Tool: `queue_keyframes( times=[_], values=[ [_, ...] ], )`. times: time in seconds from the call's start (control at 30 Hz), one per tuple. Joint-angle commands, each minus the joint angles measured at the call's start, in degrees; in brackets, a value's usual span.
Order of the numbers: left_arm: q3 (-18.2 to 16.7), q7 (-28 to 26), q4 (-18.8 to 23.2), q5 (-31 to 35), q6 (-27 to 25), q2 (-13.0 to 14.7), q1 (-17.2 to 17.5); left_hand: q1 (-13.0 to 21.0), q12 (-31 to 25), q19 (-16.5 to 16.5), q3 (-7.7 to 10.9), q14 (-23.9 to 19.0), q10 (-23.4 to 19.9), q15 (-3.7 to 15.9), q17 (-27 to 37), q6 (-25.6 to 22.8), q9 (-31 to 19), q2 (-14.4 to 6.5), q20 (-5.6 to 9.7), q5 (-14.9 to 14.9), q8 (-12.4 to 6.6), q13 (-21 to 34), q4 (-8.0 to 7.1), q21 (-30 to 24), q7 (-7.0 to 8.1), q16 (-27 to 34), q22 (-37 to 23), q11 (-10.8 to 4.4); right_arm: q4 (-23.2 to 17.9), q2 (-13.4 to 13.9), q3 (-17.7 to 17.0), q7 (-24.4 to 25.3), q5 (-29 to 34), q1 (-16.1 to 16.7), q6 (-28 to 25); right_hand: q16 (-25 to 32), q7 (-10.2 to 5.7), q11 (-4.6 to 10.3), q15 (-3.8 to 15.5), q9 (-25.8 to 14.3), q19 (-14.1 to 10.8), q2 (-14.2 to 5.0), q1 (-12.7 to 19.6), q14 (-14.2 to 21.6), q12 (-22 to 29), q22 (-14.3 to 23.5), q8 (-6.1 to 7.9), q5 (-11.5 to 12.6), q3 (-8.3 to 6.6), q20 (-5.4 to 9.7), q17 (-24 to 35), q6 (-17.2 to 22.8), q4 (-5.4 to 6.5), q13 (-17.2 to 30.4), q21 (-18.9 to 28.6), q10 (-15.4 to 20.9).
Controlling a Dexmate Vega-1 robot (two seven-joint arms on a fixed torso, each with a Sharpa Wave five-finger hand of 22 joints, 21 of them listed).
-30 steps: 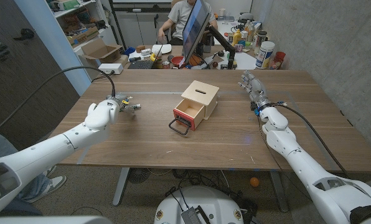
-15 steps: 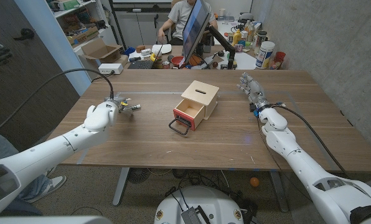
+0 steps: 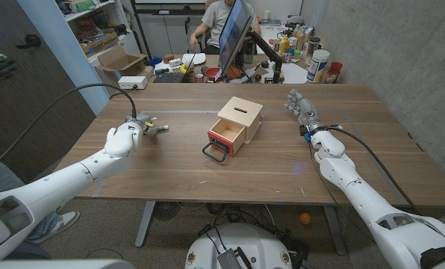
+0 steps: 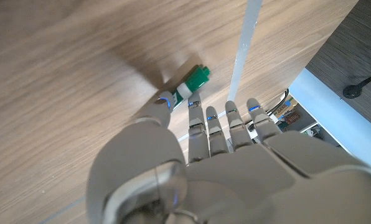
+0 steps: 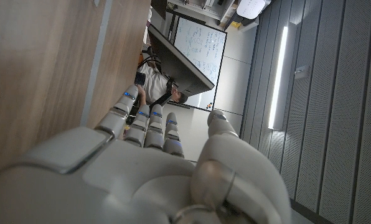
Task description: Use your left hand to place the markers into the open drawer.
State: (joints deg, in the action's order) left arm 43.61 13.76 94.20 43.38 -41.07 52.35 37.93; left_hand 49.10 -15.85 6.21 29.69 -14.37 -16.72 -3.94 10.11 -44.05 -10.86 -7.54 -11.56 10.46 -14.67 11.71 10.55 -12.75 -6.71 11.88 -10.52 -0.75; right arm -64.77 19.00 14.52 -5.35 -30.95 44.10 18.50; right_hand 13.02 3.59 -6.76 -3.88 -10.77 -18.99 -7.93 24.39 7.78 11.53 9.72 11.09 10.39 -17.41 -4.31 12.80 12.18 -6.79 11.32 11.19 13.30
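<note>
We're over the marker [image 4: 192,85] now: it lies on the table [image 3: 170,161] at the left, well apart from the drawer [image 3: 224,140], which sits pulled open mid-table. Our left hand [image 3: 125,136] hovers right at it, fingers [image 4: 218,127] apart, nothing gripped yet. To do this well, we'd settle thumb and fingers either side of the green barrel, pinch mid-length so it can't roll away, then lift. Our right hand [image 3: 303,108] waits far right, fingers loosely extended, holding nothing.
</note>
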Motion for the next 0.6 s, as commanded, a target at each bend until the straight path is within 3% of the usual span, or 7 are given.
queue_keyframes(
  times=[0.03,0.1,0.23,0.6],
  values=[
    [-1.06,-8.54,-1.51,-2.20,-1.41,-1.51,1.81,6.50,-0.76,1.79,1.50,-3.27,-4.60,1.44,0.12,-9.35,-0.85,-1.46,0.24,0.31,-2.24,-0.08,-0.08,-0.42,0.75,0.53,-0.17,-2.07,2.31,-0.56,0.08,-0.75,0.15,-1.31,-0.11,-0.19,-0.15,0.09,0.07,-0.14,0.04,0.00,-0.23,0.31,0.19,0.26,0.15,0.23,-0.02,-0.17,0.04,0.41,-0.39,0.24,0.06,0.18],
    [-0.85,-8.79,-1.39,-2.24,-1.86,-1.37,1.76,7.85,-0.81,2.12,1.39,-4.22,-5.82,1.70,0.08,-12.45,-0.99,-1.51,0.41,0.11,-2.82,-0.09,-0.19,-0.41,0.83,0.57,-0.17,-2.41,2.86,-0.75,0.12,-1.06,0.14,-1.63,-0.02,-0.19,-0.16,0.07,-0.01,-0.14,0.04,0.02,-0.23,0.33,0.20,0.26,0.16,0.23,-0.01,-0.18,0.03,0.42,-0.40,0.24,0.07,0.20],
    [-0.31,-8.35,-1.14,-2.46,-2.26,-1.04,1.38,8.72,-0.75,2.20,1.33,-4.58,-6.33,1.63,0.05,-13.85,-1.19,-1.53,0.40,-0.06,-3.05,-0.10,-0.17,-0.35,-0.30,0.50,-0.17,-2.44,3.49,-0.98,0.09,-1.38,0.16,-1.97,0.10,-0.21,-0.16,0.07,0.00,-0.14,0.01,0.06,-0.23,0.31,0.19,0.26,0.15,0.23,0.00,-0.20,0.02,0.39,-0.43,0.24,0.08,0.20],
    [0.96,-8.96,-1.72,-3.19,-1.58,-1.66,0.35,9.48,-0.40,1.99,1.04,-4.53,-6.28,1.64,0.05,-14.11,-1.75,-1.43,0.43,-0.26,-2.98,-0.09,-0.32,-0.17,-0.38,0.25,-0.18,-2.37,5.74,-1.30,-0.20,-2.57,0.11,-3.17,0.21,-0.26,-0.15,0.03,-0.06,-0.14,0.06,0.10,-0.26,0.26,0.19,0.26,0.12,0.25,0.01,-0.25,0.00,0.32,-0.45,0.24,0.06,0.20]
  ],
)
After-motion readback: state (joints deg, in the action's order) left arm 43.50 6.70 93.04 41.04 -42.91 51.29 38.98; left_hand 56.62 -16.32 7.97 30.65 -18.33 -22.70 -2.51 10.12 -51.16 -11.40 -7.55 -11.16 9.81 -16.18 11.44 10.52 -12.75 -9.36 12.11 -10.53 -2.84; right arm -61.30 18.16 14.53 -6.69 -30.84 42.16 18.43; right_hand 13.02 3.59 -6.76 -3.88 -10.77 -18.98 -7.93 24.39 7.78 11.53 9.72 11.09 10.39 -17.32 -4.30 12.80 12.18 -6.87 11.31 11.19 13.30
